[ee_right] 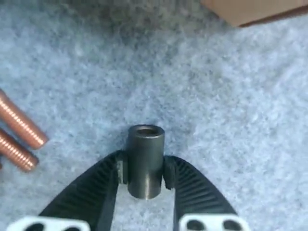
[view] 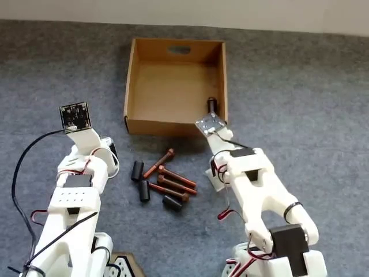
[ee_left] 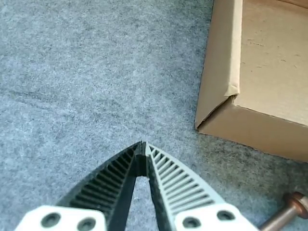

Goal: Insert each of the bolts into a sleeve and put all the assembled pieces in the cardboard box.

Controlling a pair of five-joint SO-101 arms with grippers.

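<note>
Jaws of my right gripper [ee_right: 143,166] are part open around a black sleeve [ee_right: 145,153], one finger on each side, bore end up and past the fingertips. It rests on grey carpet [ee_right: 231,96], just near of the cardboard box [view: 173,126], by the box's near right corner. In the high view the dark stub at that corner is another piece, inside the box.

Left gripper [ee_left: 143,147]: jaws closed tip to tip, nothing between them, over bare carpet just left of the box's near left corner.

Cardboard box sits at the far middle of the scene, open top.

Four copper bolts [view: 173,184] lie on the carpet between my two arms, near of the box. Three lie roughly side by side, and the fourth is angled up toward the box. Three loose sleeves [view: 137,171] are with them, two on the left of the pile and one at its near edge. All are separate, no bolt in a sleeve. One bolt head [ee_left: 294,202] shows in the left wrist view, and two threaded ends [ee_right: 21,126] show in the right wrist view.
</note>
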